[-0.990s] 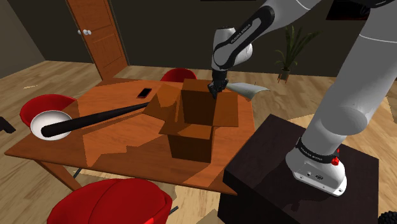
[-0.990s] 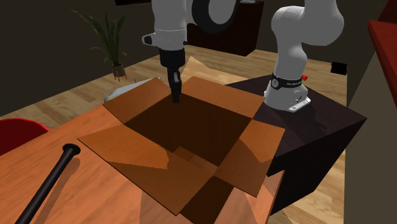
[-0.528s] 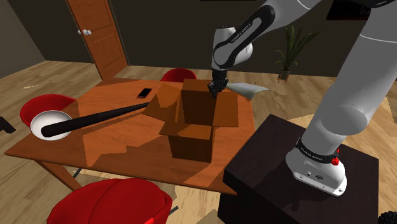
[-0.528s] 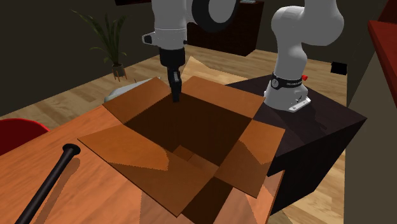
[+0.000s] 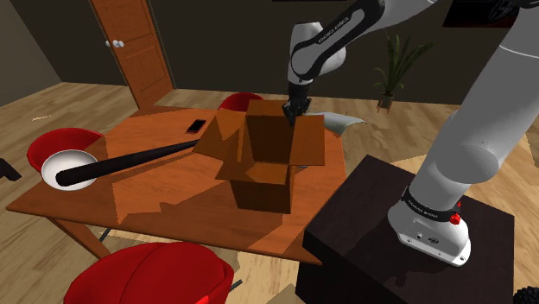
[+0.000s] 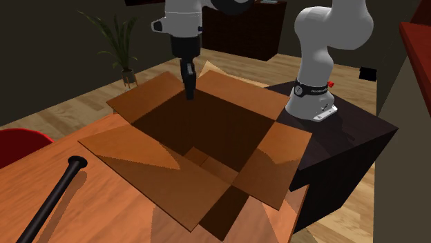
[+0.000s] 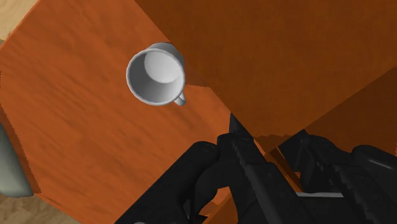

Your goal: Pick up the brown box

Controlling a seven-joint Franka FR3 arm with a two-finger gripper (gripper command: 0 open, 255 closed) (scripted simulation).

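The brown box (image 5: pixel 263 160) is an open carton with its flaps spread wide, on the wooden table (image 5: pixel 164 207). In the second exterior view the box (image 6: pixel 207 138) shows its dark inside. My gripper (image 5: pixel 293 113) points down at the box's wall nearest the stand and is shut on that wall's top edge. The second exterior view has the gripper (image 6: pixel 188 91) clasping the far rim. In the wrist view the gripper (image 7: pixel 267 149) pinches the thin brown wall, with a flap (image 7: pixel 286 57) spreading beyond it. The box hangs slightly tilted, a little above the table.
A black baseball bat (image 5: pixel 129 162) lies across the table toward a white bowl (image 5: pixel 65 164). A phone (image 5: pixel 196 126) lies near the far edge. A grey mug (image 7: pixel 156 76) stands on the table beside the box. Red chairs (image 5: pixel 155 272) ring the table; the dark stand (image 5: pixel 389 233) is close by.
The gripper has risen with the box's rim clasped in it; the box has come up a little and tipped, and its flaps sit higher than before.
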